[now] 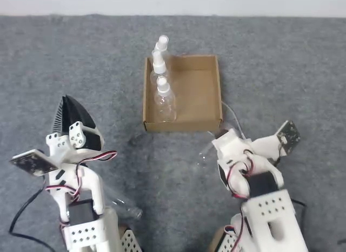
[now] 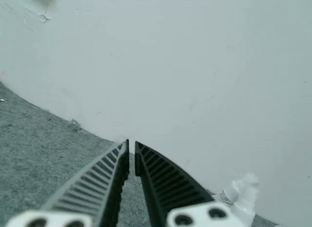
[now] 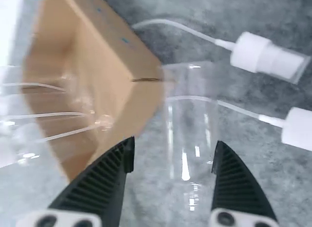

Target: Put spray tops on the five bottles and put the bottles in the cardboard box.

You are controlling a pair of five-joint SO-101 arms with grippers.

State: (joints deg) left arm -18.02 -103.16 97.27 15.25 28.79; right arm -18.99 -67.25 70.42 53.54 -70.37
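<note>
Just off the five-o'clock corner of the cardboard box [image 1: 184,125], an uncapped bottle [image 1: 205,153] lies on its side on the grey mat [image 1: 281,63]; it is clear plastic, and its open neck points away from the box. The right wrist view shows two loose spray tops [image 3: 265,56] lying just beside it, each a white cap with a thin, pale dip tube trailing toward the box. A second clear bottle [image 1: 127,210] lies on the mat at seven o'clock, close against the left arm's base. The right arm stands at five o'clock and bends forward over the uncapped bottle. The right gripper [image 3: 174,144] is partly open, with one black ribbed finger on each side of the bottle's body, and I cannot tell whether either finger touches it. The left arm stands at eight o'clock with the left gripper [image 1: 65,100] raised and aimed toward twelve. Its fingers are drawn together with only a thin slit between the tips, hold nothing, and face a white wall [image 2: 195,66]. The box sits at twelve o'clock, open at the top. It holds three capped bottles [image 1: 165,103] in a row along its nine-o'clock wall, all clear with white spray tops.
</note>
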